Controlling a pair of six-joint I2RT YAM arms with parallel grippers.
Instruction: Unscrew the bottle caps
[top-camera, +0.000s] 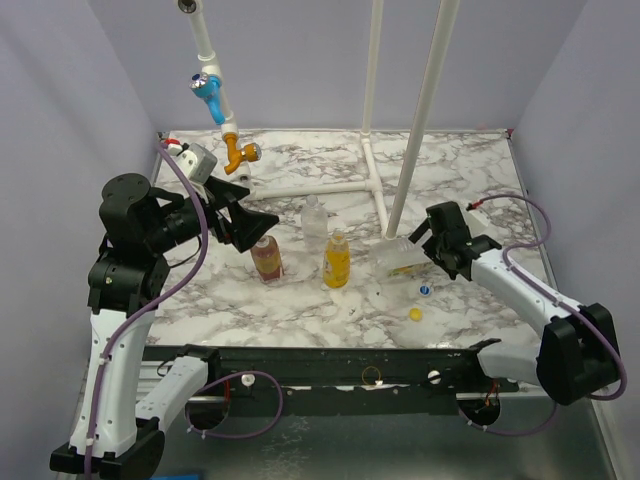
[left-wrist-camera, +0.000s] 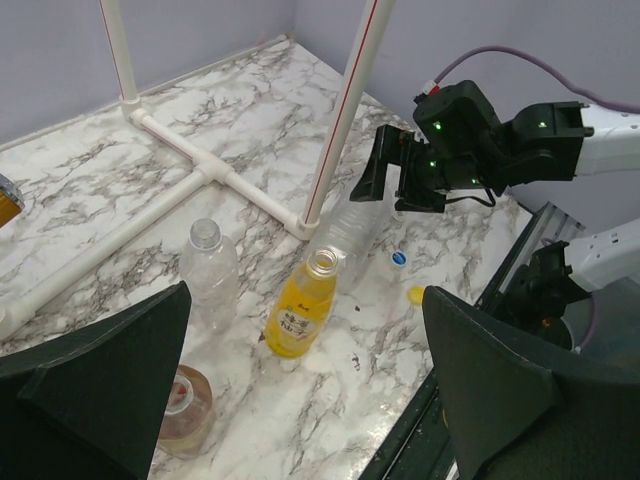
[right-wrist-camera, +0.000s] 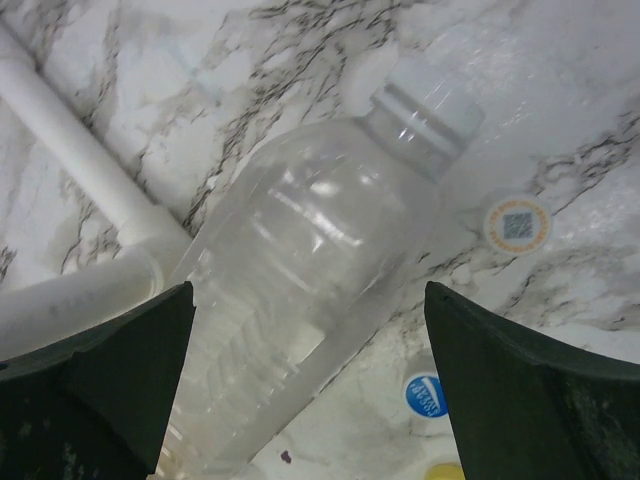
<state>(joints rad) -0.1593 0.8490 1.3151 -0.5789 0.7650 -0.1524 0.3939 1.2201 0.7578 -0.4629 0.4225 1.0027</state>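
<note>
— Marble tabletop (top-camera: 480, 190) from above: what do you have?
— Overhead, my left gripper (top-camera: 258, 218) stands wide open and empty, high up and well clear of the brown bottle (top-camera: 266, 258). The yellow-orange bottle (top-camera: 337, 262) stands upright to its right, the slim clear bottle (top-camera: 314, 218) farther back. My right gripper (top-camera: 420, 246), also spread wide and holding nothing, is at the wider clear bottle (top-camera: 398, 258), which lies tilted by a white pipe (top-camera: 415, 120).
— And the caps?
— A blue-and-white cap (top-camera: 425, 290) and a yellow cap (top-camera: 415, 314) lie loose on the marble near that bottle.
— Left wrist?
— Between my open fingers (left-wrist-camera: 100, 380), the yellow-orange and slim clear bottles stand with bare necks; the brown one is half hidden behind one finger.
— Right wrist?
— The wider clear bottle lies on its side in the gap between my spread fingers; I cannot tell whether they touch it. Both caps rest just beside it.
</note>
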